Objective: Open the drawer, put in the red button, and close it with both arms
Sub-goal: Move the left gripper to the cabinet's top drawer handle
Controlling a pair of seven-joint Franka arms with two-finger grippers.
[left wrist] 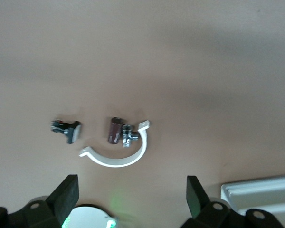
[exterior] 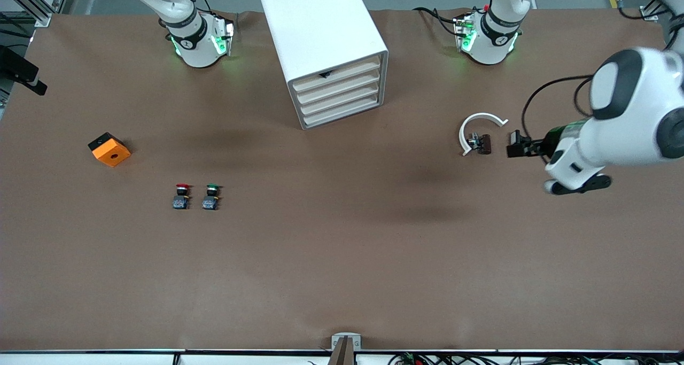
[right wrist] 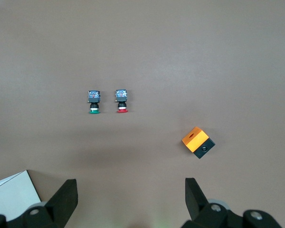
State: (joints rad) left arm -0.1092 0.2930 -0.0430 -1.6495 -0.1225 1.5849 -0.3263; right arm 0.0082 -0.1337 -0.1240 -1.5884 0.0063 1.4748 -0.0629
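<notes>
We are finding the drawer (exterior: 337,84), second from the top of the white cabinet (exterior: 320,28), fully closed, and the cabinet standing between the two arm bases at the part of the table farthest from the front camera. We judge the drawer light and free-sliding, but its cream front is smooth and we are making out no handle on it, only a small dark mark on the topmost drawer above it, so a fingertip hold at the drawer's edge looks necessary. The red button (exterior: 181,196) is lying toward the right arm's end of the table, nearer the camera than the cabinet, just beside the green button (exterior: 211,196). We judge it small, rigid and light, best pinched across its blocky black body, since the round cap could slip. The orange block (exterior: 109,149) is sitting well apart from both buttons, and nothing is blocking the way to the cabinet. The right gripper (right wrist: 131,197) is hanging over bare table near the buttons, fingers spread wide and holding nothing. The left gripper (left wrist: 133,195) is likewise wide open and empty, hovering over a white curved clip (exterior: 479,129) and two small dark metal parts (exterior: 479,143) toward the left arm's end.
</notes>
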